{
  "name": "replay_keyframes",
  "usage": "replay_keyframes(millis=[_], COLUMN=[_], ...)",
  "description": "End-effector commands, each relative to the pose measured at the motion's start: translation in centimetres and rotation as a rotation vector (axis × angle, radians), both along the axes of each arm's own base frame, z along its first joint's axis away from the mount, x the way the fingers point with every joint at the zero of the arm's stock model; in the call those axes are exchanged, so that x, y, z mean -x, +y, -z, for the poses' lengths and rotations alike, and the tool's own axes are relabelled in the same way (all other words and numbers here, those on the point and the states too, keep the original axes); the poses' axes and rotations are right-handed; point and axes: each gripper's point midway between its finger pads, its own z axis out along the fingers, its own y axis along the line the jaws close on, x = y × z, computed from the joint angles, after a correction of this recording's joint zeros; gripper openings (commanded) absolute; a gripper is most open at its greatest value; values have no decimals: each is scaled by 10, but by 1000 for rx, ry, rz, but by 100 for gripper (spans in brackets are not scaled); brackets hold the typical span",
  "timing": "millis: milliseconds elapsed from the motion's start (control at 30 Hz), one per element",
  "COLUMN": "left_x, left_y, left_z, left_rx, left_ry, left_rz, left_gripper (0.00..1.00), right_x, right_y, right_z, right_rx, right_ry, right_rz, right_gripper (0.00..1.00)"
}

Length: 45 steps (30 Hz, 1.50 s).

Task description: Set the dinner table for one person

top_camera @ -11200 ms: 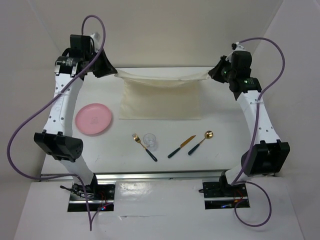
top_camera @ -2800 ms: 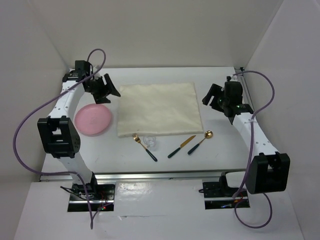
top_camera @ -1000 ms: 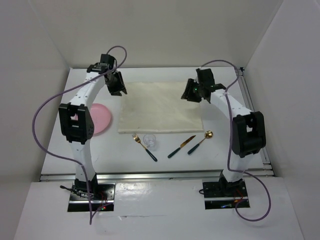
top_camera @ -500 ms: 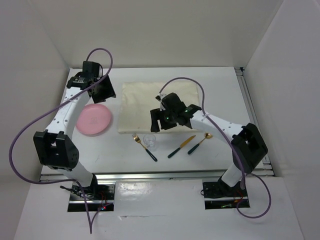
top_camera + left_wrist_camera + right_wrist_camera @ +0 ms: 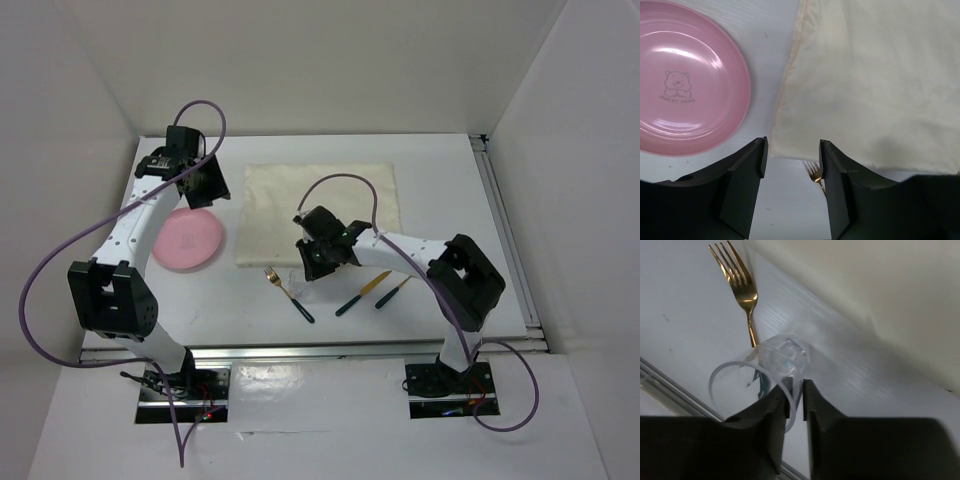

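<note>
1. One white worktop [image 5: 440,190].
2. One pink plate [image 5: 187,240].
3. One cream cloth [image 5: 270,210].
4. One gold fork [image 5: 288,293].
5. One knife [image 5: 362,293].
6. One spoon [image 5: 392,294].
7. One clear cup [image 5: 782,356].

Glossy pink plate [image 5: 685,80], matt cream cloth [image 5: 875,85], shiny gold-metal fork [image 5: 737,277], clear cup [image 5: 782,355], glossy dinner table [image 5: 450,190].

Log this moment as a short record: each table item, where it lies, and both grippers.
table: white, bears everything
cloth: cream, spread flat mid-table
plate: pink, left of the cloth, on bare table
fork: by the cloth's near edge, beside the cup
cup: clear, rim pinched
knife: right of the cup
spoon: right of the knife, bowl end hidden
left gripper: open, above the table by the cloth's left edge
right gripper: shut on the cup's rim
</note>
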Motion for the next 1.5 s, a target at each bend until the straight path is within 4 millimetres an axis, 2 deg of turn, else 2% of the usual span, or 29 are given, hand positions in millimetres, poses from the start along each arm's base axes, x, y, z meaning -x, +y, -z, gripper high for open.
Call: replay_keyframes(millis=[0, 33, 67, 100, 200, 233, 300, 333, 400, 433, 467, 533, 567, 733, 767, 833, 900, 1067, 1267, 1367, 1400, 1433, 1467], left_x=[-5, -3, -3, 1, 5, 8, 8, 9, 9, 10, 10, 9, 11, 19, 20, 23, 25, 29, 37, 53, 55, 63, 67], left_y=[3, 8, 8, 10, 7, 7, 5, 5, 9, 7, 14, 17, 19, 27, 27, 27, 28, 28, 31, 46, 49, 52, 56], left_z=[-5, -3, -3, 3, -2, -4, -5, -9, -9, -12, -12, -12, -11, -5, -5, -3, 1, 12, 24, 41, 46, 55, 56], left_rx=[-25, -45, -45, -56, -37, -37, -29, -28, -53, -61, -95, -112, -120, -171, -171, -172, -174, -165, -163, -143, -135, -133, -132], left_ry=[-31, -21, -21, 0, -11, -17, -26, -37, -39, -48, -50, -50, -42, -19, -19, -14, -3, 35, 74, 150, 162, 198, 202], left_rz=[12, -2, -3, -9, 4, 4, 9, 9, 19, 21, 6, -8, -13, -38, -38, -38, -51, -66, -113, -196, -217, -236, -249], left_gripper=[61, 60, 60, 60, 60, 60, 60, 61, 61, 61, 63, 63, 63, 64, 64, 64, 64, 65, 69, 70, 71, 73, 74], right_x=[-23, -33, -39, -52, -82, -104, -131, -149, -175, -196, -213, -237, -260, -309, -312, -321, -327, -342, -344, -343, -345, -345, -344], right_y=[8, 0, -4, -7, -35, -51, -68, -75, -92, -113, -118, -134, -149, -189, -188, -202, -208, -226, -232, -231, -231, -228, -228], right_z=[-34, -41, -51, -66, -85, -101, -105, -120, -127, -114, -129, -125, -118, -89, -85, -77, -66, -57, -32, -20, -22, -21, -16], right_rx=[-9, 36, 51, 53, 109, 113, 118, 97, 79, 101, 71, 83, 90, 122, 123, 126, 124, 137, 154, 160, 155, 140, 145], right_ry=[-118, -158, -188, -223, -275, -315, -325, -349, -345, -317, -334, -328, -326, -292, -291, -280, -270, -271, -247, -228, -235, -228, -220], right_rz=[50, 91, 115, 149, 223, 279, 337, 378, 431, 483, 505, 553, 594, 693, 693, 728, 736, 774, 781, 786, 787, 776, 775], right_gripper=[18, 4, 0, 0, 0, 0, 0, 0, 0, 0, 0, 0, 0, 0, 0, 0, 0, 0, 0, 0, 4, 17, 26])
